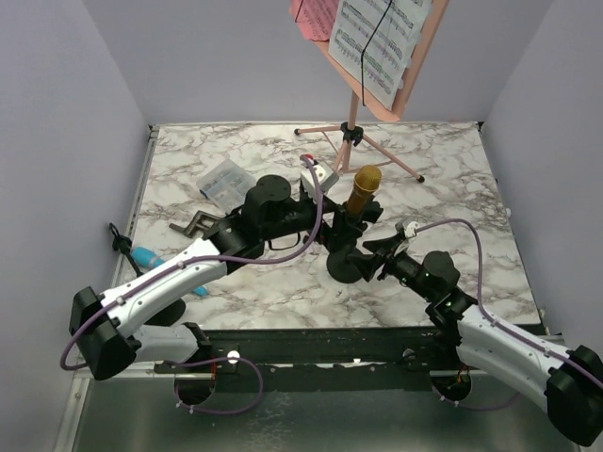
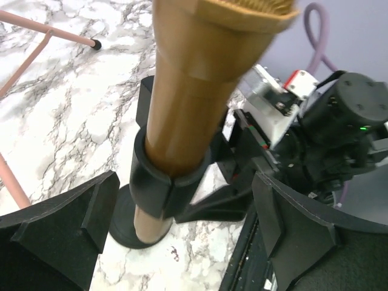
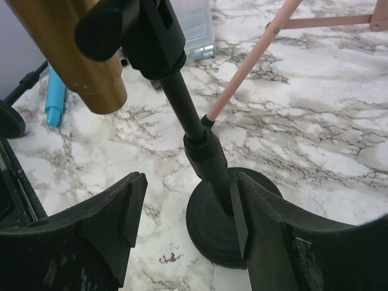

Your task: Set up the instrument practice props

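No words, brand names or numbers can be read anywhere. The clearest printed marks are staves of music notes on the white sheet-music page [image 1: 377, 42], which sits on the pink music rack [image 1: 420, 66] at the far side. The print on the pink page [image 1: 316, 17] to its left is too small to make out.

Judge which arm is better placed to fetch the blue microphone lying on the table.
Left. The blue microphone lies on the left side beside that arm, and the left hand stands open, clear of the seated gold microphone. The right hand straddles the stem of the mount, farther away.
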You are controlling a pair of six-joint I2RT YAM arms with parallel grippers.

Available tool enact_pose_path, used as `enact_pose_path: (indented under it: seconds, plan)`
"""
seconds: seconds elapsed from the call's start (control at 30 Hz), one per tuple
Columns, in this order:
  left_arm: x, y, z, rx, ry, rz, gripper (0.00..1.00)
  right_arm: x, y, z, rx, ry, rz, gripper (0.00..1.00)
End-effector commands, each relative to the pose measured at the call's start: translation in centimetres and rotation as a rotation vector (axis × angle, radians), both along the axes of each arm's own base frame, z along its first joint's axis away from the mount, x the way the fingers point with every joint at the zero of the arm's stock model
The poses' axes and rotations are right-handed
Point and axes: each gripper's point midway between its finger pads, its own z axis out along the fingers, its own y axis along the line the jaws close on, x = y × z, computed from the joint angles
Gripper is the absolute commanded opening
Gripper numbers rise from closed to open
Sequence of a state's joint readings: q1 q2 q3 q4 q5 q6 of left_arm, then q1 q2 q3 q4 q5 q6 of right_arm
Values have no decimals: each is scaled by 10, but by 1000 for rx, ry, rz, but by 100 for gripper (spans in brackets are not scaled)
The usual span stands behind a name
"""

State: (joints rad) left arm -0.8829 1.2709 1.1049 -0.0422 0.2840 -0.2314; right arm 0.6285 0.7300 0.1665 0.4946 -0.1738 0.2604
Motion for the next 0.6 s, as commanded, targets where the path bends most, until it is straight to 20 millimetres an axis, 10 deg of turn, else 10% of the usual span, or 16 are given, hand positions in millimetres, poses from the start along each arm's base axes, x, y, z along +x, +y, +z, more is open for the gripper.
enact_pose_path:
  seconds: [0.0, 0.57]
  plan:
    - [-13, 33, 46, -55, -8, 72, 99, 16, 2, 39, 67, -181, -38, 62]
    - [-15, 129, 72, -97, -96, 407, 99, 55, 12, 36, 46, -234, -122, 41]
